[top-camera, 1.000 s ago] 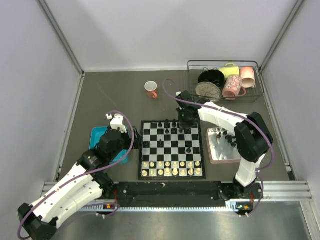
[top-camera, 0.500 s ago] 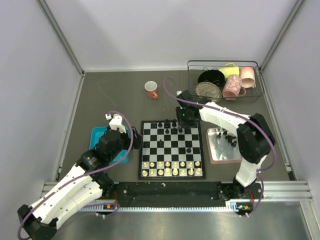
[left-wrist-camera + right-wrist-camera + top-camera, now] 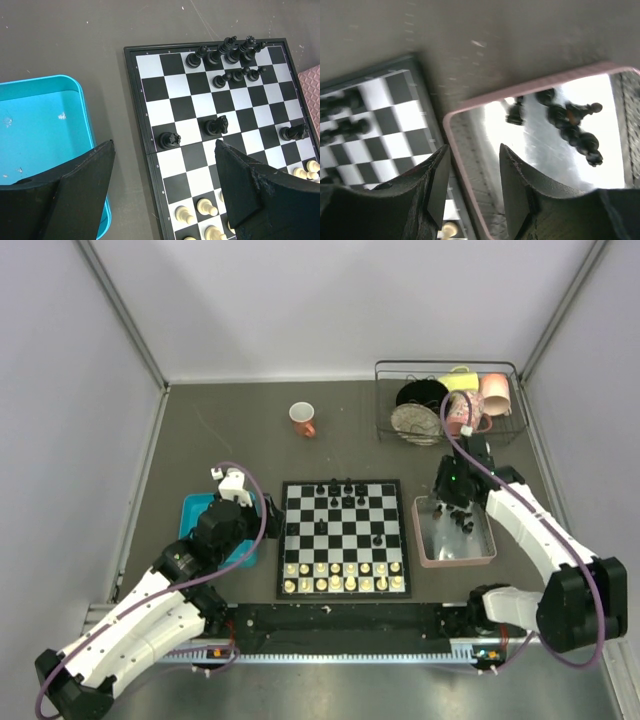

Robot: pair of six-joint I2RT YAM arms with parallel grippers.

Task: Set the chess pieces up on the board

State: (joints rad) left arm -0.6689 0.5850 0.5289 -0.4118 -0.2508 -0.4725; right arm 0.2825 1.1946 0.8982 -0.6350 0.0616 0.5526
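Note:
The board point(image 3: 345, 532) lies in the middle of the table. Several black chess pieces point(image 3: 335, 490) stand on its far rows, and three black pieces stand apart mid-board. More black pieces point(image 3: 462, 520) lie in the pink tray point(image 3: 445, 552) to the right. My right gripper point(image 3: 452, 502) hovers over that tray's far end. In the right wrist view the right gripper point(image 3: 473, 150) is open and empty above the tray's rim point(image 3: 530, 85), with the black pieces point(image 3: 572, 125) beyond. My left gripper point(image 3: 165, 146) stands wide open over the board's left edge point(image 3: 131, 100).
A teal tray point(image 3: 200, 515) lies left of the board, under the left arm. Cream pieces point(image 3: 345, 575) fill the board's near rows. A wire rack point(image 3: 450, 405) with cups and bowls stands at the back right, and an orange cup point(image 3: 302, 418) stands behind the board.
My right gripper has swung from the board's far right corner to above the pink tray, and its jaws have opened. The left arm has not moved.

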